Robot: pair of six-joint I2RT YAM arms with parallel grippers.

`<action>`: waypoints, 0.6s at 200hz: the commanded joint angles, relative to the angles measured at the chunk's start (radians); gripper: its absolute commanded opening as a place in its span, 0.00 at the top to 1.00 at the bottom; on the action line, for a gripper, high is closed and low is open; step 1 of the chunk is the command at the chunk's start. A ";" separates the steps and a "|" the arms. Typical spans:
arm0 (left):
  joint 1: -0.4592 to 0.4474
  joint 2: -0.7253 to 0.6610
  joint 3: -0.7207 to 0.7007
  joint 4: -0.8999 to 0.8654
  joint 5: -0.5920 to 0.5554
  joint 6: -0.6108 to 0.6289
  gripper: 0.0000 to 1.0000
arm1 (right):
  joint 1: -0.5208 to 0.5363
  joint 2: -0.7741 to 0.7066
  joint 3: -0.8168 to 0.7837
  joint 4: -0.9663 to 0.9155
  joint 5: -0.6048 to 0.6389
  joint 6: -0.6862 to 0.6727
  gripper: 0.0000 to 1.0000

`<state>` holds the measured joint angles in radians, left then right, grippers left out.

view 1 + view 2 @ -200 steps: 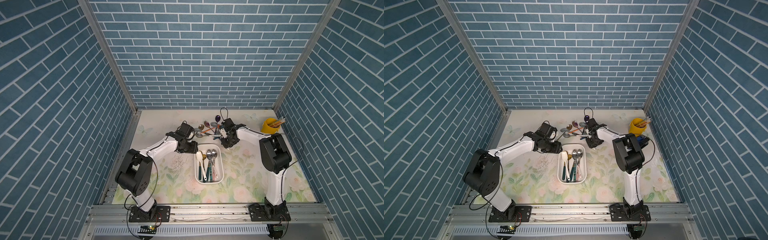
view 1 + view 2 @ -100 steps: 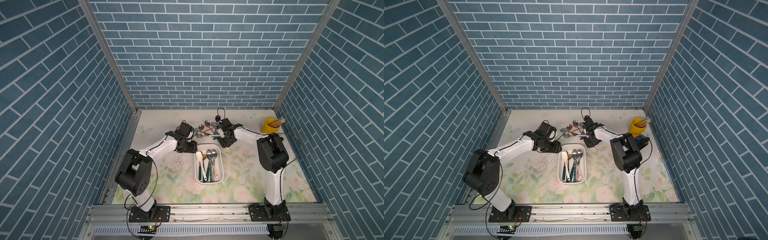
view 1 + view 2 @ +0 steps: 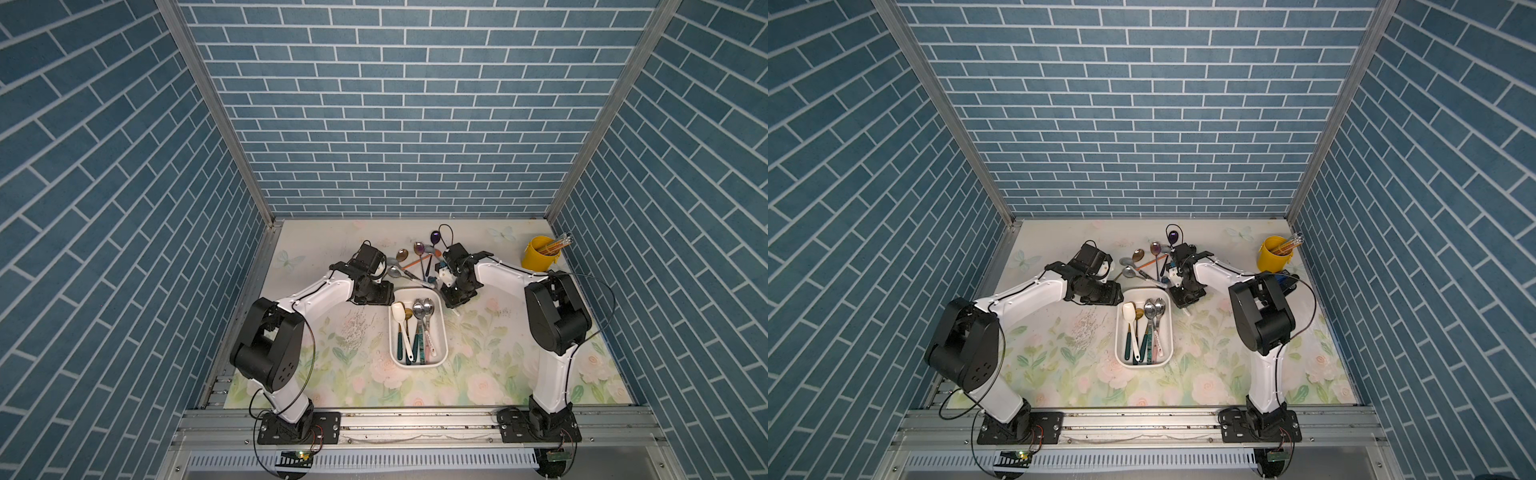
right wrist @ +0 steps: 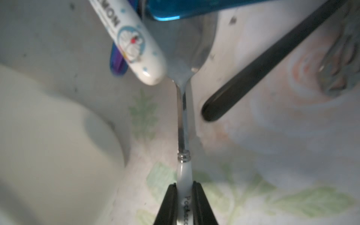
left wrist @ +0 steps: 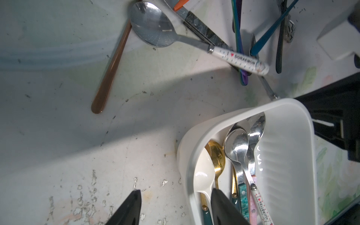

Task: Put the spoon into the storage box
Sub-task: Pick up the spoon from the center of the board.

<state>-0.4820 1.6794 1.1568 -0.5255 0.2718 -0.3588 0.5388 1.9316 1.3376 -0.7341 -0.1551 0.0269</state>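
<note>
Right gripper [image 4: 184,194]: clenched on the white handle of the spoon [image 4: 183,124], one finger on each side, just behind the metal collar. The spoon sits outside the storage box [image 3: 417,365], just beyond its far right corner, over the floral mat [image 3: 498,365]. Its bowl is tucked under a Doraemon-handled spoon [image 5: 239,59] and a blue handle [image 4: 175,11]. Cannot tell whether it is lifted or resting.

Left gripper [image 5: 175,204]: released, nothing between the jaws. It sits at the box's far left corner, one finger [image 5: 222,206] over the inside, the other over the mat.

Other spoons [image 3: 415,328] lie in the box: white, gold and silver. The yellow cup [image 3: 538,259] stands well apart, far right.
</note>
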 commanded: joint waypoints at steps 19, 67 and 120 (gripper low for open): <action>0.007 -0.004 0.010 0.002 0.015 -0.003 0.37 | 0.006 -0.144 -0.108 -0.109 -0.058 0.070 0.91; 0.008 0.008 0.014 0.001 0.019 0.010 0.37 | 0.006 -0.258 -0.189 -0.135 -0.016 0.137 0.91; 0.007 0.016 0.001 0.008 0.030 0.010 0.38 | 0.005 -0.337 -0.215 -0.173 0.040 0.166 0.91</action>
<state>-0.4816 1.6798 1.1568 -0.5186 0.2897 -0.3534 0.5388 1.6398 1.1252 -0.8581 -0.1616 0.1520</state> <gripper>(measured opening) 0.625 0.155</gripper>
